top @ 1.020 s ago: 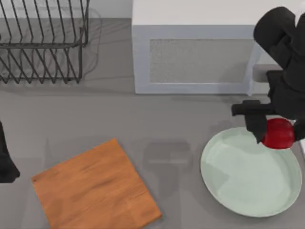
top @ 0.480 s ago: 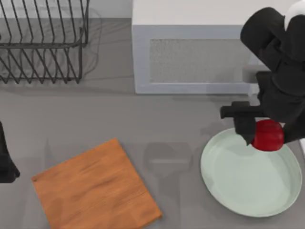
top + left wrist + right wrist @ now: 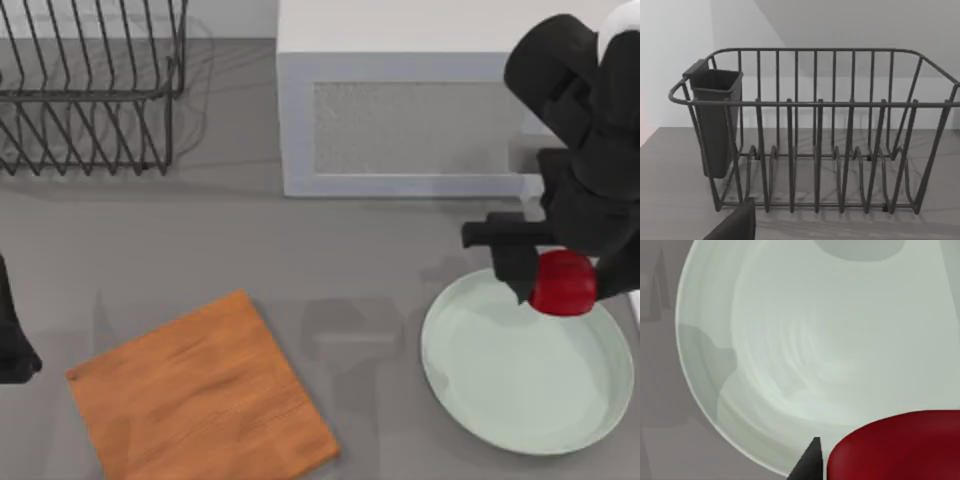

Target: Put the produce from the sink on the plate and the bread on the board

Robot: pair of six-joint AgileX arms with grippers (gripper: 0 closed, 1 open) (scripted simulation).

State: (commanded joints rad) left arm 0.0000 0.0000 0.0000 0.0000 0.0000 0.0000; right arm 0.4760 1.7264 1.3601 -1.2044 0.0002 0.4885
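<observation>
Red apple clamped in right gripper, held over the far right part of the pale green plate, just inside its rim. One dark finger visible pressed on the plate-centre side of the apple; the other visible on its right side. Right wrist view: apple close to the lens with a finger tip touching its side, plate spread below it, apple's shadow falling on the plate. Cannot tell from these views whether the apple touches the plate surface; the shadow suggests it hangs above.

Plate flat on the grey table, near its right edge. Orange-brown wooden board well apart from the plate, to its left, turned at an angle, bare on top. White box-like unit with a speckled grey panel behind the plate. Wire dish rack far from the plate, at the back left corner; left wrist view shows the rack upright with a dark cutlery cup hung on one end.

Left arm parked at the left table edge, beyond the board from the plate; claw state: cannot tell.
</observation>
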